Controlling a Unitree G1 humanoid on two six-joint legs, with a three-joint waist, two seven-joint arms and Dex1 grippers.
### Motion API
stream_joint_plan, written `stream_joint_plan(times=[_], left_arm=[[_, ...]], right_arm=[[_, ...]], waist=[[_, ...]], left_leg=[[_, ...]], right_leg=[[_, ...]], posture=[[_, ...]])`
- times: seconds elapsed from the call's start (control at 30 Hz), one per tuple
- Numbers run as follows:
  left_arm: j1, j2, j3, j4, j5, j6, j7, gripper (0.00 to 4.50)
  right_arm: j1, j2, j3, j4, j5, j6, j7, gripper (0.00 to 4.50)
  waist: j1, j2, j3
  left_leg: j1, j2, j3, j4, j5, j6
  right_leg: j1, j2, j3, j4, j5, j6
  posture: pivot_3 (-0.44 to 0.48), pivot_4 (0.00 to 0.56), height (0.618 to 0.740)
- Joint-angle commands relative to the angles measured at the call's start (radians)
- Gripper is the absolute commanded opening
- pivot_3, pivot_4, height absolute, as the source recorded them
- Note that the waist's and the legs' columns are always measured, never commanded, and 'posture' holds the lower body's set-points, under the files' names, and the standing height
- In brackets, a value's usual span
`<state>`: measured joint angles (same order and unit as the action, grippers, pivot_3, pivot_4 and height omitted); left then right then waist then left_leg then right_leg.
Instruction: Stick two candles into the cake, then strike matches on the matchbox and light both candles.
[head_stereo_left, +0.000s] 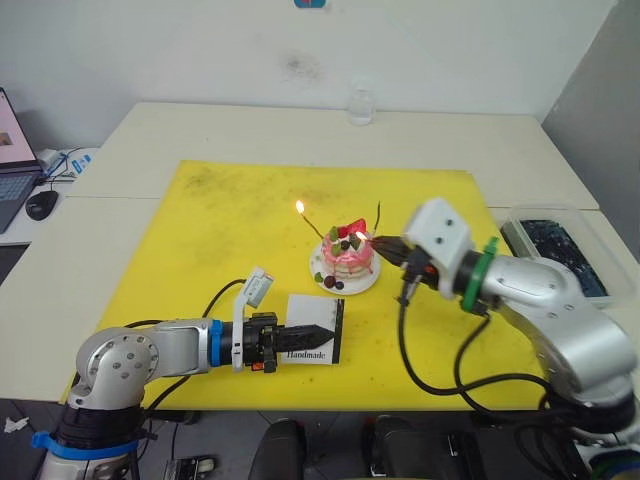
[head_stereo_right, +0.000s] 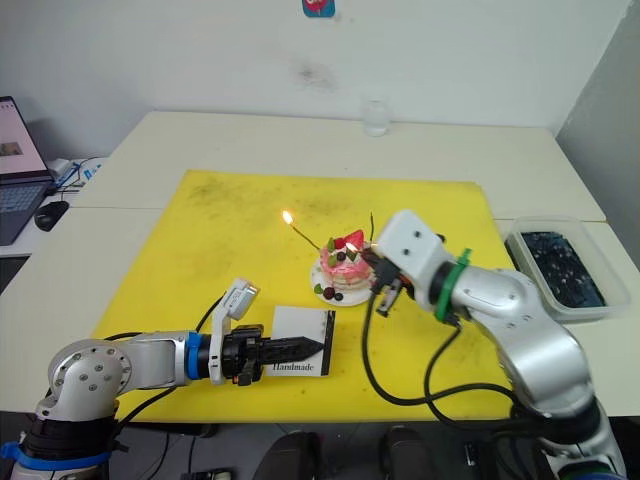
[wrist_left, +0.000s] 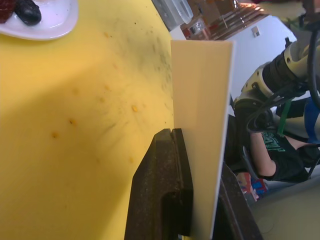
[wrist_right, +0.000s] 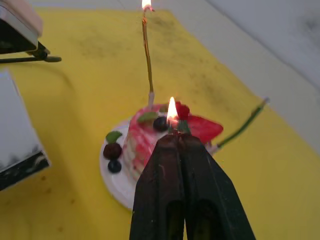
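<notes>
Candles: one thin golden stick (wrist_right: 146, 55) is burning; the other (wrist_right: 243, 124), unlit, is awaiting the right gripper's (wrist_right: 176, 134) clenched lit match (wrist_right: 172, 120), while the left gripper (head_stereo_left: 318, 331) is clamping the flat white "Handmade" matchbox (head_stereo_left: 312, 352).

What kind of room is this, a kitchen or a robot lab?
Probably a lab or office: plain white tables, a laptop with a mouse nearby, and a yellow work mat under the cake.

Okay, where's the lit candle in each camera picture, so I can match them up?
Left eye: lit candle rising from the cake's far left side, flame at its top.
Right eye: same spot, left of the strawberry.
Left wrist: not in it.
Right wrist: tall stick behind the cake.
Shared landmark: the white plate.
</notes>
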<state>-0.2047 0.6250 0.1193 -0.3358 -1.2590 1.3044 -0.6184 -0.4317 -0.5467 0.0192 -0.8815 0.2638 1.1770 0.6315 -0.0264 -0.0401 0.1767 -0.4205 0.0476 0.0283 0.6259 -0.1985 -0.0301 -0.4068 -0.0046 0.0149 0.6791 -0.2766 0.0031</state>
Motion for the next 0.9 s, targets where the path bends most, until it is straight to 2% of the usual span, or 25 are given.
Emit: stream_joint_plan(times=[0.03, 0.2, 0.3, 0.53, 0.73, 0.9], left_arm=[[-0.005, -0.005, 0.006, -0.021, -0.028, -0.01, -0.003, 0.0], [0.003, -0.014, 0.001, -0.029, -0.026, -0.018, 0.001, 0.0], [0.009, -0.026, 0.008, -0.039, -0.045, -0.019, 0.014, 0.0], [0.01, -0.02, 0.041, -0.059, -0.141, -0.015, 0.077, 0.0], [0.011, -0.008, 0.038, -0.066, -0.191, -0.025, 0.13, 0.0], [0.016, 0.008, 0.04, -0.075, -0.231, -0.033, 0.162, 0.0]], right_arm=[[0.043, -0.051, -0.212, -0.083, 0.054, 0.119, 0.015, 0.02], [0.146, -0.106, -0.472, -0.006, 0.021, 0.141, -0.029, 0.02], [0.199, -0.108, -0.555, 0.117, -0.052, 0.053, -0.117, 0.02], [0.266, -0.093, -0.556, 0.437, -0.165, -0.256, -0.258, 0.02], [0.232, -0.093, -0.522, 0.668, -0.183, -0.445, -0.296, 0.02], [0.206, -0.098, -0.545, 0.716, -0.151, -0.477, -0.317, 1.65]], waist=[[0.001, 0.0, 0.0], [0.001, 0.0, 0.0], [0.001, 0.0, 0.0], [-0.001, 0.0, 0.0], [-0.003, 0.001, 0.0], [-0.002, 0.001, 0.001]], left_leg=[[0.0, 0.0, 0.0, 0.0, 0.0, 0.0], [0.0, -0.001, 0.0, 0.0, 0.0, 0.0], [0.0, -0.001, 0.001, 0.0, 0.0, 0.0], [0.0, -0.001, 0.0, 0.0, 0.0, 0.0], [0.0, -0.001, 0.001, 0.0, 0.0, 0.0], [0.0, -0.001, 0.001, 0.0, 0.0, 0.0]], right_leg=[[0.0, 0.0, 0.0, 0.0, 0.0, 0.0], [0.0, 0.0, 0.0, 0.0, 0.0, -0.001], [0.0, 0.0, 0.0, -0.001, -0.001, -0.001], [0.0, 0.0, 0.0, -0.001, -0.001, -0.001], [0.0, 0.001, 0.001, 0.0, 0.0, -0.001], [0.0, 0.002, 0.001, 0.0, 0.0, 0.0]], posture=[[0.0, 0.15, 0.74], [0.0, 0.15, 0.74], [0.0, 0.15, 0.74], [0.0, 0.15, 0.74], [0.0, 0.15, 0.74], [0.0, 0.15, 0.74]])
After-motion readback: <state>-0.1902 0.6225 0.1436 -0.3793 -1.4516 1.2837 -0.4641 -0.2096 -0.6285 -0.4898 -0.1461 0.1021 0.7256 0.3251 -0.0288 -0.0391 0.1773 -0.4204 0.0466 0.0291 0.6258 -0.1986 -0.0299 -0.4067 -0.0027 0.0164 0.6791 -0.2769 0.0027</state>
